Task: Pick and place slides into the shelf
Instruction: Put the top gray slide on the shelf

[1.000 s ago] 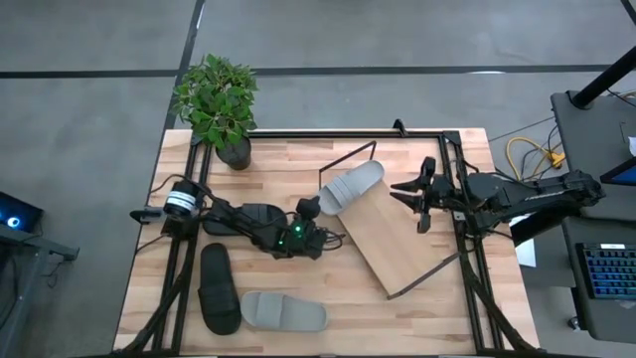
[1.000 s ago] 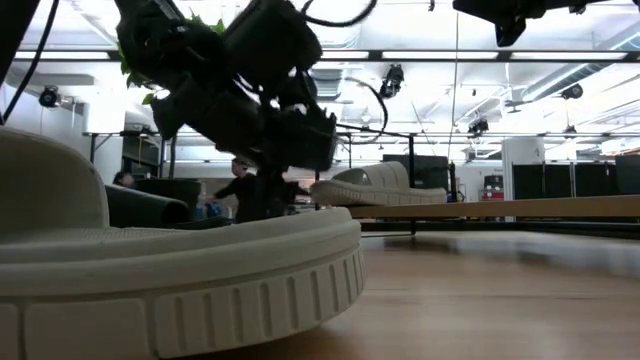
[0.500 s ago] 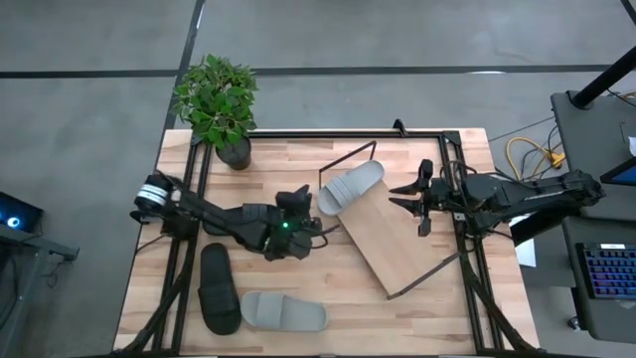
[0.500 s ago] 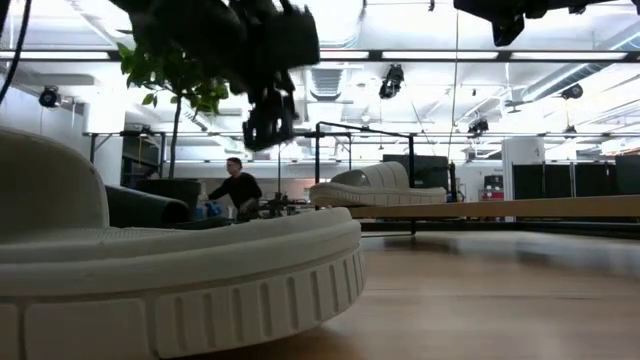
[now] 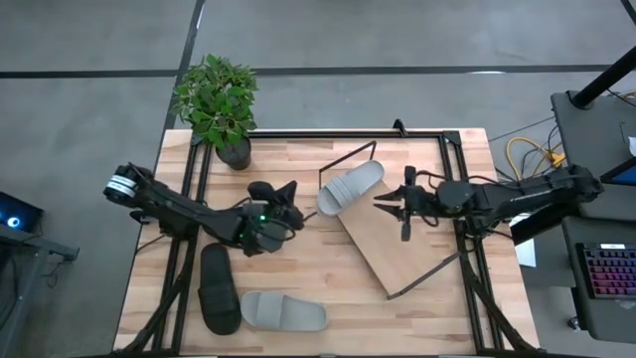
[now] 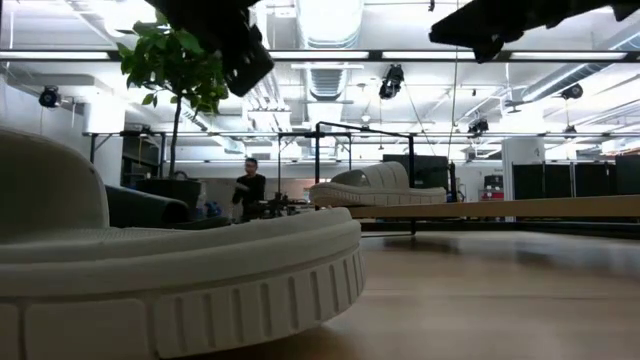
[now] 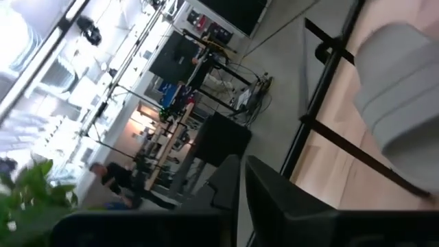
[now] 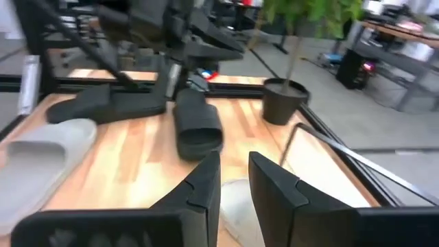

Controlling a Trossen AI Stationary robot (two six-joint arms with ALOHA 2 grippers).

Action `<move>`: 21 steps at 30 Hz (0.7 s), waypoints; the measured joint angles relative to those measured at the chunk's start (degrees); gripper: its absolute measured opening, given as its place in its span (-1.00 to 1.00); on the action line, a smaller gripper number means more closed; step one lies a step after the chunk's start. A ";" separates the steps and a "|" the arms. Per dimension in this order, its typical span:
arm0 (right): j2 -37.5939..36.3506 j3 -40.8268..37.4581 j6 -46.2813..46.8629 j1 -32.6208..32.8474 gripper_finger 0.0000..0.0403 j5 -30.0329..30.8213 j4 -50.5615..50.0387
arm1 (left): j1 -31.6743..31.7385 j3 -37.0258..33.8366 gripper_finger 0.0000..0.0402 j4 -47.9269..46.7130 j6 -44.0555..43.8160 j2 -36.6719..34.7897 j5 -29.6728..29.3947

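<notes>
One grey slide (image 5: 350, 187) lies sole down on the far left end of the slanted shelf (image 5: 397, 254). A second grey slide (image 5: 283, 311) and a black slide (image 5: 219, 288) lie on the table near its front left. Another black slide (image 8: 195, 127) lies flat on the table under my left arm. My left gripper (image 5: 288, 191) hangs shut and empty above the table, just left of the shelf. My right gripper (image 5: 383, 204) hovers over the shelf board, right of the grey slide. It is open, fingers pointing left, with nothing between them (image 8: 234, 171).
A potted plant (image 5: 221, 104) stands at the table's far left corner. The shelf's black rod frame (image 5: 348, 159) rises around the board. In the low view the near grey slide (image 6: 180, 270) fills the foreground. A person (image 6: 250, 185) stands in the room beyond.
My left gripper has drawn back from the grey slide on the shelf toward the table's left edge and has risen. My right gripper has moved toward the table's left, out over the shelf board. The slides have stayed where they were.
</notes>
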 joint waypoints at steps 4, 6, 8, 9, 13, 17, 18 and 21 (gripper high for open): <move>3.69 3.06 4.61 -0.17 -0.68 4.22 -1.07 | -0.21 -1.74 -0.99 0.19 -3.59 -3.75 0.11; 5.77 5.46 6.59 -0.17 -0.71 4.13 -3.43 | -0.70 -2.60 -0.99 -0.20 -5.15 -5.68 0.05; 8.04 8.68 7.14 -0.17 -0.74 4.01 -9.34 | -1.54 -2.68 -0.99 -0.01 -6.45 -7.10 0.07; 9.61 10.61 7.40 -0.17 -0.77 4.01 -12.43 | -2.11 -2.66 -0.99 0.00 -7.01 -7.81 0.07; 15.91 18.36 7.39 -0.17 -0.92 3.58 -23.53 | -5.21 -2.64 -0.99 2.80 -7.23 -10.39 0.09; 22.08 24.54 5.51 -0.17 -0.95 2.58 -29.19 | -8.96 -2.62 -0.99 5.33 -7.77 -13.09 1.65; 23.61 25.76 5.02 -0.17 -0.96 2.59 -30.22 | -9.99 -2.62 -0.98 5.48 -8.42 -13.68 2.31; 27.98 28.71 4.37 -0.70 -0.96 2.57 -34.35 | -12.89 -2.62 -0.98 5.86 -9.05 -15.52 3.59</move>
